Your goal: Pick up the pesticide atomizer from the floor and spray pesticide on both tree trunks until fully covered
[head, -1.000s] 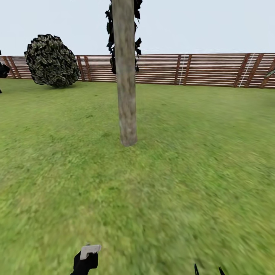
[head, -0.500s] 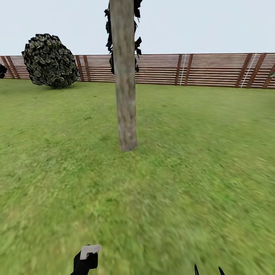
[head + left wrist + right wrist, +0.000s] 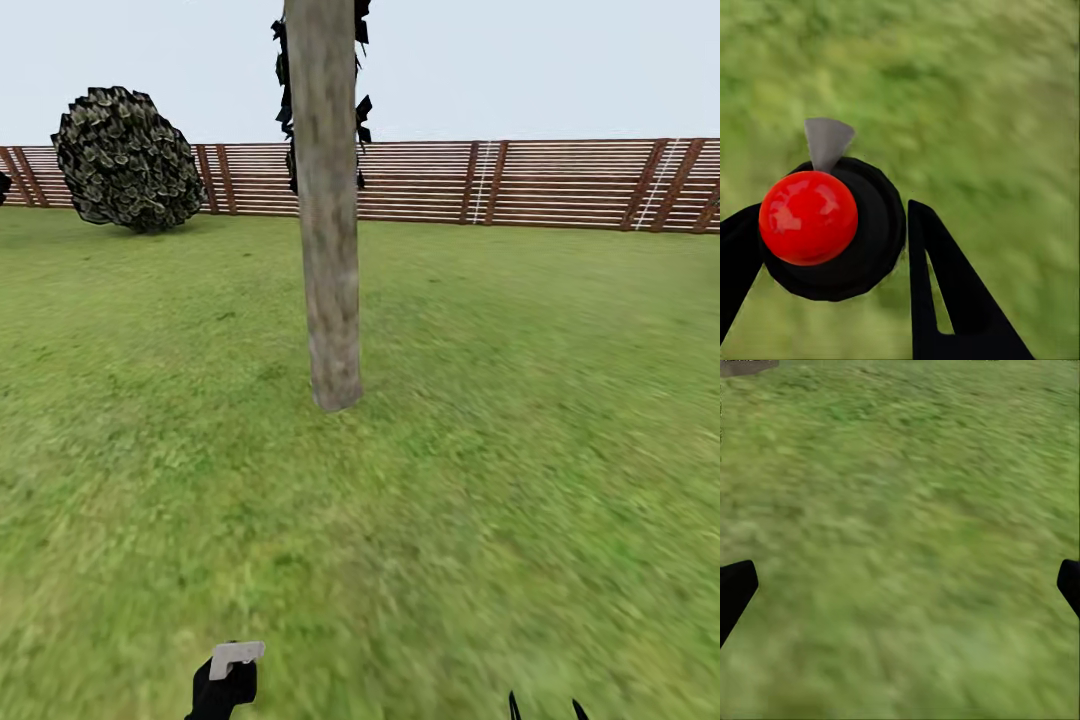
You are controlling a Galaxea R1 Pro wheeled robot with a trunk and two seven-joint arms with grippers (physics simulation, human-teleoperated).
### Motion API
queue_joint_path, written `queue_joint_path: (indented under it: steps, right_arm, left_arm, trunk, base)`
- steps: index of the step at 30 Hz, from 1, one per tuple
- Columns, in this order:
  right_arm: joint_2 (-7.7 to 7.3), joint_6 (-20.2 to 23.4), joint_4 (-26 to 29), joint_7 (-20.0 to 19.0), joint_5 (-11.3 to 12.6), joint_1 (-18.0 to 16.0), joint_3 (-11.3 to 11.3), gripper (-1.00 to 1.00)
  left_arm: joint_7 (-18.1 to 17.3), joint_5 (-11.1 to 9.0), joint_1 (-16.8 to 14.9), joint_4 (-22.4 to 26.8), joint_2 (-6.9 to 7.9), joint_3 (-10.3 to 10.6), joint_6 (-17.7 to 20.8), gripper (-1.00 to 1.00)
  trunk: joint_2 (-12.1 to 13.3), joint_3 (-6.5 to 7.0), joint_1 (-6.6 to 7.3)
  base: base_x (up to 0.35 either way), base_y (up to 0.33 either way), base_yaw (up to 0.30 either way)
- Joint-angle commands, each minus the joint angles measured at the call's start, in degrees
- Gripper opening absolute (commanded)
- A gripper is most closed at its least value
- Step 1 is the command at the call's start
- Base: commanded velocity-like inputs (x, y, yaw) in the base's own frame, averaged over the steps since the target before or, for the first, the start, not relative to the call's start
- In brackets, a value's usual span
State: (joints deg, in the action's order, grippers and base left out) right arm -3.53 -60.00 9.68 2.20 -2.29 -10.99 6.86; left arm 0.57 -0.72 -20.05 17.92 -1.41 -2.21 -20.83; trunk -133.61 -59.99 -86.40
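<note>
One tree stands ahead in the head view, its thick mottled tree trunk [image 3: 331, 250] rising from the lawn, with dark leaf clumps [image 3: 289, 110] behind its upper part. My left gripper [image 3: 222, 690] is at the lower edge, shut on the pesticide atomizer [image 3: 237, 655]. In the left wrist view its red cap [image 3: 808, 217] tops the black body, which sits between the black fingers [image 3: 945, 300], a grey spout pointing away. My right gripper [image 3: 545, 708] is open over bare grass, its fingertips [image 3: 735, 589] wide apart. The paved floor is out of view.
Green lawn [image 3: 520, 400] spreads all around the trunk. A round dark bush [image 3: 128, 160] sits at the far left by the brown slat fence [image 3: 560, 185], which closes off the back of the garden.
The whole head view has shifted: the trunk looks a little nearer and lower, and the bush has slid left. Both grippers keep their places in the picture.
</note>
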Motion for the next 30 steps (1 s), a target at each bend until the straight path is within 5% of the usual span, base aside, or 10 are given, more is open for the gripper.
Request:
queue_joint_path:
  steps: [1,16,30]
  right_arm:
    - [0.01,0.0,0.0,0.0,0.0,0.0,0.0,1.0]
    - [0.02,0.0,0.0,0.0,0.0,0.0,0.0,1.0]
    - [0.02,0.0,0.0,0.0,0.0,0.0,0.0,1.0]
  left_arm:
    - [0.0,0.0,0.0,0.0,0.0,0.0,0.0,-1.0]
    - [0.0,0.0,0.0,-0.4,0.0,0.0,0.0,-1.0]
    - [0.0,0.0,0.0,-0.4,0.0,0.0,0.0,-1.0]
  trunk:
    - [0.0,0.0,0.0]
    - [0.0,0.0,0.0]
    - [0.0,0.0,0.0]
  base:
    - [0.302,0.165,0.0]
    - [0.296,0.172,0.0]
    - [0.335,0.013,0.0]
